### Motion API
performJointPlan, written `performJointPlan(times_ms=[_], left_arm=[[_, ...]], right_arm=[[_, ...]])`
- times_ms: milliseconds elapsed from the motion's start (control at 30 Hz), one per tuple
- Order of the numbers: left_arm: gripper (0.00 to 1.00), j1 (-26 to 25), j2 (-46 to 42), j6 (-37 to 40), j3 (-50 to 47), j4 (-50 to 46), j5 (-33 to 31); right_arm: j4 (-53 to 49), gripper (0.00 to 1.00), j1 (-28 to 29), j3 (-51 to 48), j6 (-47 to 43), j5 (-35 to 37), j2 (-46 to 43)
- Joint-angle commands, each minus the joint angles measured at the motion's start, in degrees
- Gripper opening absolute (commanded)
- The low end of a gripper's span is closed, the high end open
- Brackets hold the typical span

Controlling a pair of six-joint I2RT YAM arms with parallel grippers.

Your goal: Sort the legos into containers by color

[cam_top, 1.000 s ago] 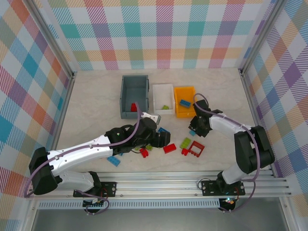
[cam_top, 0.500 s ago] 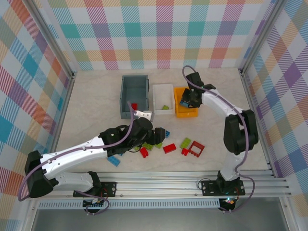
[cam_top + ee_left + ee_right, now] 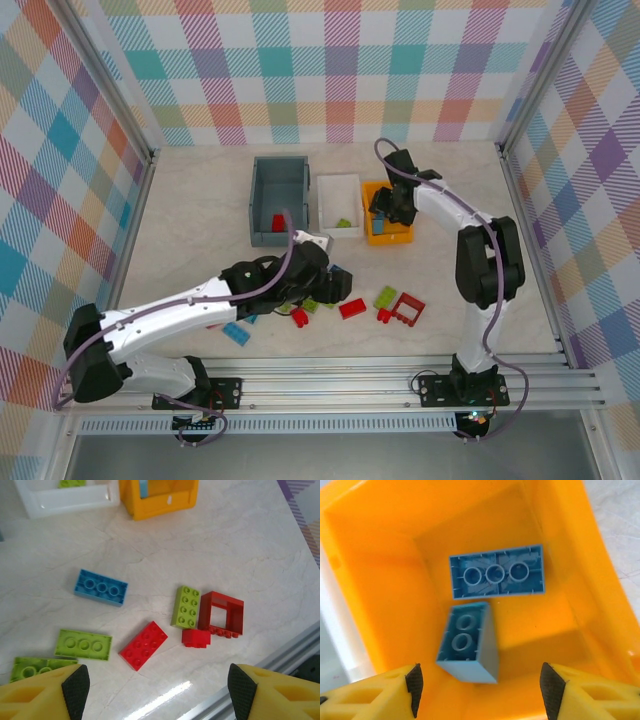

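My right gripper (image 3: 479,692) hangs open inside the orange-yellow container (image 3: 380,580). Two blue legos lie upside down in it: a long flat one (image 3: 496,571) and a sloped one (image 3: 470,642) just past my fingertips, free of them. My left gripper (image 3: 157,692) stands open and empty above loose legos on the table: a red brick (image 3: 144,645), a lime plate (image 3: 83,644), a blue plate (image 3: 101,587), a lime brick (image 3: 186,606), a red frame (image 3: 221,615) and a small red piece (image 3: 196,638). The grey-blue container (image 3: 254,200) holds a red lego (image 3: 277,222). The white container (image 3: 338,183) holds a lime one (image 3: 343,224).
The three containers stand in a row at mid-table. Another blue lego (image 3: 236,334) lies near the front left, beside my left arm. A metal rail (image 3: 400,385) runs along the near edge. Checked walls close in the back and both sides.
My right arm swung from the loose pile up to the orange-yellow container, then opened and let a blue lego fall in. My left gripper shifted only slightly over the pile.
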Motion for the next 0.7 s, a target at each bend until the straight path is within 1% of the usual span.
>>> performJointPlan(times_ms=[0, 100, 200, 333, 433, 533, 633, 667], left_arm=[[0.72, 0.0, 4.0, 4.8, 4.0, 0.7, 6.6], [0.66, -1.9, 10.5, 8.7, 9.4, -0.8, 8.8], [0.6, -4.5, 18.3, 10.7, 15.8, -3.2, 8.5], [0.53, -7.1, 28.5, 8.1, 23.4, -5.9, 5.7], [0.5, -8.0, 35.0, 5.0, 28.0, -7.8, 4.6], [0.48, -8.3, 39.6, 3.2, 31.2, -9.1, 4.2], [0.46, -8.3, 43.0, 2.5, 33.5, -9.7, 3.9], [0.45, -8.3, 43.8, 2.5, 34.0, -9.8, 4.0]], right_arm=[[-2.9, 0.66, -0.1, 2.0, -1.3, 1.6, -8.3], [-4.6, 0.63, -0.1, -0.1, -1.9, 4.2, -16.6], [-6.8, 0.62, -0.1, -5.2, -1.3, 7.4, -27.4], [-10.2, 0.62, -0.1, -14.5, 0.4, 10.1, -44.6], [-13.1, 0.62, -0.2, -20.2, 1.8, 9.2, -57.5], [-13.8, 0.63, -0.2, -26.1, 3.6, 4.8, -70.7], [-16.7, 0.63, -0.2, -29.0, 5.8, 2.6, -80.6], [-18.5, 0.63, -0.2, -29.0, 6.4, 2.7, -82.3]])
